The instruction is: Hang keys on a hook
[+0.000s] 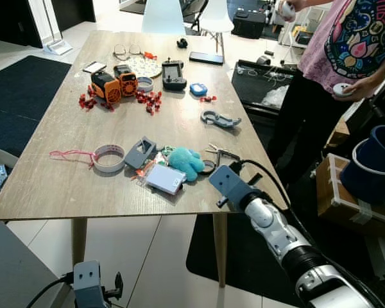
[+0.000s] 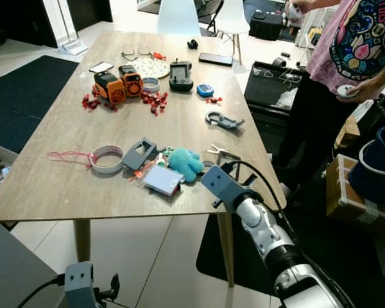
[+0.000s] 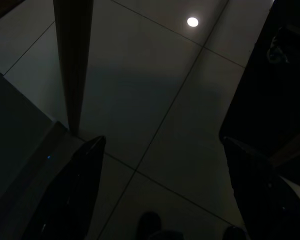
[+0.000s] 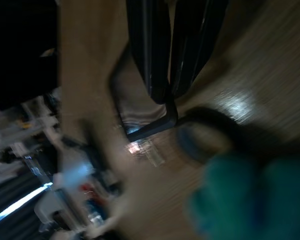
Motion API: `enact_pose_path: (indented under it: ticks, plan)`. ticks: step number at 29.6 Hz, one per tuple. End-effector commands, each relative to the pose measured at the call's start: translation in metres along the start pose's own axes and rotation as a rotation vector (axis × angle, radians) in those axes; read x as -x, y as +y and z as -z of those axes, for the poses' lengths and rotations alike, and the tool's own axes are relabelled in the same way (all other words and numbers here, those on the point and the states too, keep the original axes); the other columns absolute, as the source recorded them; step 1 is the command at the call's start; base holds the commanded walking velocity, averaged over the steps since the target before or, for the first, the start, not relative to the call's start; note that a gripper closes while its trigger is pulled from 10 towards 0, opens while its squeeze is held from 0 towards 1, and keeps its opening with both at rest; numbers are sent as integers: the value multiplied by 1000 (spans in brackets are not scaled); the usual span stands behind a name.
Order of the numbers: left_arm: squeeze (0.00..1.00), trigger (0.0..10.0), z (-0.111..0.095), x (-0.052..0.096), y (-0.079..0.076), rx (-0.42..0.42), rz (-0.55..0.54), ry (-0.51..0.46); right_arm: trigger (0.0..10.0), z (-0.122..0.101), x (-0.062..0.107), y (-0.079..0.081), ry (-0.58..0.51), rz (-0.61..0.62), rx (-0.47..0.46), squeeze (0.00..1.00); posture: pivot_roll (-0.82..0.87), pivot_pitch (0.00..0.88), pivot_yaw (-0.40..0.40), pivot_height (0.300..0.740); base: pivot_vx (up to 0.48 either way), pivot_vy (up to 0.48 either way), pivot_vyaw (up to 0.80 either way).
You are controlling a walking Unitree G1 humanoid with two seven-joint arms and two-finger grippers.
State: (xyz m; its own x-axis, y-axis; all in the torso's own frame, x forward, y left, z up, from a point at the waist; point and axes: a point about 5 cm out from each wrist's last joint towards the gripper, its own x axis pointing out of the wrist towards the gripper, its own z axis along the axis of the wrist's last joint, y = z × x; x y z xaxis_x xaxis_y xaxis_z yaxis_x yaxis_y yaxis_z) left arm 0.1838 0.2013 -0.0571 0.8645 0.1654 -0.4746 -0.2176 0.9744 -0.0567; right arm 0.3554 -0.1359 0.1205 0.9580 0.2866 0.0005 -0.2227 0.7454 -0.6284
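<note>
Keys (image 1: 219, 153): one bunch beside one right hand (image 4: 165, 95).

The right wrist view is smeared by motion blur; the teal plush (image 4: 250, 200) is a soft blob cut by the frame's edge, and the clutter behind it cannot be made out; the right gripper (image 4: 169, 92) has its fingers pressed together on a thin dark angular frame, what kind too blurred to tell; in the head views the wrist housing hides those fingertips; the person (image 1: 346, 58) is cut off above the chest; the left gripper (image 3: 160, 190) hangs in shade, fingers (image 3: 70, 195) spread, tips in view.
</note>
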Motion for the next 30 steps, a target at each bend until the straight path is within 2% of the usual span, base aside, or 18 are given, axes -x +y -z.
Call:
enact_pose_path:
  ticks: [1,2,4,5,7,9,13,18,21,22,25,26,28,30]
  plan:
    - [0,10000,8,4,-1,4,-1,34,0,-9,-3,-12,-59,66,-58,0,54,97,-73,740,0,0,0]
    - [0,10000,8,4,-1,5,-1,32,0,-23,-3,-23,-160,90,-165,0,54,97,-73,740,0,0,0]
    - [0,10000,8,4,-1,5,-1,32,0,-23,-3,-23,-160,90,-165,0,54,97,-73,740,0,0,0]
    - [0,10000,8,4,-1,5,-2,32,0,-34,-2,-32,-239,102,-259,0,54,97,-74,740,0,0,0]
    - [0,10000,8,4,-1,7,-2,31,0,-51,1,-45,-367,130,-362,0,55,97,-75,740,0,0,0]
    - [0,10000,8,4,-1,8,-3,31,0,-55,2,-47,-394,139,-378,0,54,96,-75,740,0,0,0]
    - [0,10000,8,4,-1,10,-3,32,0,-77,7,-58,-538,189,-404,0,54,98,-75,740,0,0,0]
    - [0,10000,8,4,-1,10,-3,31,0,-82,4,-61,-546,202,-426,0,50,97,-72,740,0,0,0]
    - [0,10000,8,4,-1,9,-2,32,0,-80,0,-59,-519,189,-449,0,50,97,-72,740,0,0,0]
    - [0,10000,8,4,-1,7,0,33,0,-77,-10,-47,-467,103,-552,0,50,97,-71,740,0,0,0]
    - [0,10000,7,3,-2,7,1,32,0,-84,-17,-28,-474,-51,-716,0,52,96,-72,740,0,0,0]
    - [0,10000,7,3,-2,7,1,32,0,-84,-17,-28,-474,-51,-716,0,52,96,-72,740,0,0,0]
    - [0,10000,7,3,-2,8,0,30,0,-91,-17,-12,-491,-158,-766,0,54,97,-75,740,0,0,0]
    - [0,10000,7,3,-2,8,-1,29,0,-93,-17,-6,-495,-189,-766,0,57,97,-78,740,0,0,0]
